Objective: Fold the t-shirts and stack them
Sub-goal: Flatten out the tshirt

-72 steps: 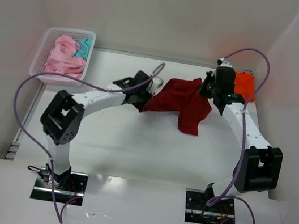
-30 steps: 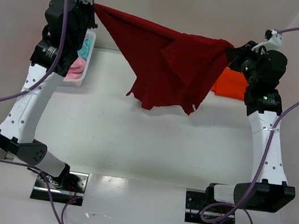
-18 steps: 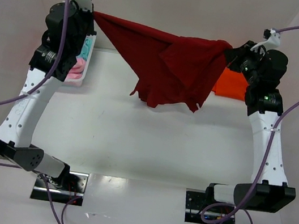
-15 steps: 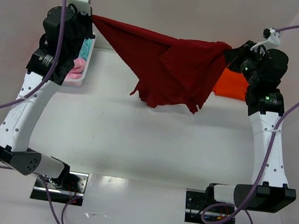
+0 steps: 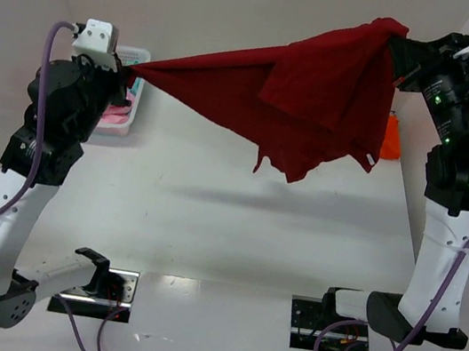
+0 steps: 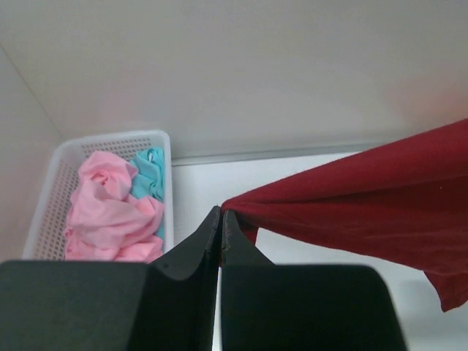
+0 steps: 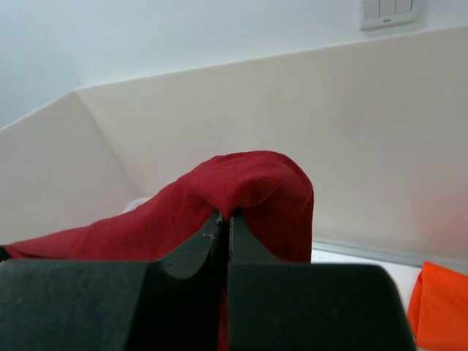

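- The dark red t-shirt (image 5: 303,88) hangs in the air, stretched between the two grippers and off the table (image 5: 208,225).
- Left gripper (image 5: 130,71): jaws pinched together on one corner of the cloth at the left, as the left wrist view shows.
- Right gripper (image 5: 401,52): jaws closed on the opposite edge at the far right, with the cloth humped over the fingertips.
- Long axis: it runs left to right and rises toward the right, so the right-hand end sits higher.
- Distribution: the cloth is doubled and bunched nearer the right gripper, where the loose part hangs down. The left run is a taut, narrow band.
- Pose: the left arm is reared up with its wrist just beside the basket (image 6: 110,140). The right arm stands tall, its wrist turned leftward.
- Judgement: the shirt is not yet spread flat; laying it down calls for both arms lowering together.
- Other stock: pink t-shirts (image 6: 110,205) and a teal t-shirt (image 6: 150,172) lie in the basket, and an orange t-shirt (image 7: 442,307) lies far right.
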Motion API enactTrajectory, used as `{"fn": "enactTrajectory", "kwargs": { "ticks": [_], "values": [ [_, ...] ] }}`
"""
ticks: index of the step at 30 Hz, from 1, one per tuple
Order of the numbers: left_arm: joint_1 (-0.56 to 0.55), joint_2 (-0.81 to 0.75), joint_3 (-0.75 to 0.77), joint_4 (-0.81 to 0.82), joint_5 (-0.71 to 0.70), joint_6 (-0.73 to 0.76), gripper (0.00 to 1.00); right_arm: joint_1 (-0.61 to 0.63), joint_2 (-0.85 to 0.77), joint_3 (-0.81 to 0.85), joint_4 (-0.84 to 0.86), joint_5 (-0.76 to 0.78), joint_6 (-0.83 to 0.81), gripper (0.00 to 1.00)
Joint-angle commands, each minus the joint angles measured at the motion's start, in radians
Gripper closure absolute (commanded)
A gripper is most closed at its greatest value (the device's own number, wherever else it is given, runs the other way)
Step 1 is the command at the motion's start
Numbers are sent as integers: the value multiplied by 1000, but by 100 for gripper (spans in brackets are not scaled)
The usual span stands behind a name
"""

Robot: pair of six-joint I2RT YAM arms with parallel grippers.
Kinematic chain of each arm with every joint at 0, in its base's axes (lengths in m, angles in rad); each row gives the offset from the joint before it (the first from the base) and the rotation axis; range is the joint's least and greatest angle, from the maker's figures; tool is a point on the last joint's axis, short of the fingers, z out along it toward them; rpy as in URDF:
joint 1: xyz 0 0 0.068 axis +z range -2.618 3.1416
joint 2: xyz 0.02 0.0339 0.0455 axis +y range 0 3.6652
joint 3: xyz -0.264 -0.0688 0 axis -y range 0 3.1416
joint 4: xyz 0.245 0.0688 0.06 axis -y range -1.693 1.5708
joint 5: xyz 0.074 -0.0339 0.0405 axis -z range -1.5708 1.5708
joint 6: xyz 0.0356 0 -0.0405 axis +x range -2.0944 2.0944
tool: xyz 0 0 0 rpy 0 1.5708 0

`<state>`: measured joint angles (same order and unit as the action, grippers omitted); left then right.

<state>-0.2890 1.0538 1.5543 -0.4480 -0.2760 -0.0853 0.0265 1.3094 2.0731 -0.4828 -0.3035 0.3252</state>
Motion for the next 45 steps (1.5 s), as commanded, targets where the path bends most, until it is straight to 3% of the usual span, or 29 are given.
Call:
{"fn": "enactTrajectory", "kwargs": {
  "ticks": [1,7,10,16,22,29,38,45],
  "values": [
    [7,-44,-88,-76,72,-45,100,-2,-2,65,-56,26,20,99],
    [7,-19,-221,-132,100,-100,100,-2,125,-20,-99,141,20,99],
    [-2,23,-308,-123,123,-123,100,-2,250,-149,-15,153,9,99],
    [-2,126,-393,-123,132,-145,100,-2,465,-223,84,141,0,99],
    [-12,351,-413,-80,57,-159,100,-2,785,-107,142,90,0,99],
    [-21,566,-323,-15,-80,-191,100,-2,977,152,81,90,-28,99],
    [-21,574,-292,6,-126,-222,100,-2,923,180,39,67,-38,99],
    [-21,422,-292,-23,-184,-272,100,-2,578,-108,127,9,-48,99]
  ]
}}
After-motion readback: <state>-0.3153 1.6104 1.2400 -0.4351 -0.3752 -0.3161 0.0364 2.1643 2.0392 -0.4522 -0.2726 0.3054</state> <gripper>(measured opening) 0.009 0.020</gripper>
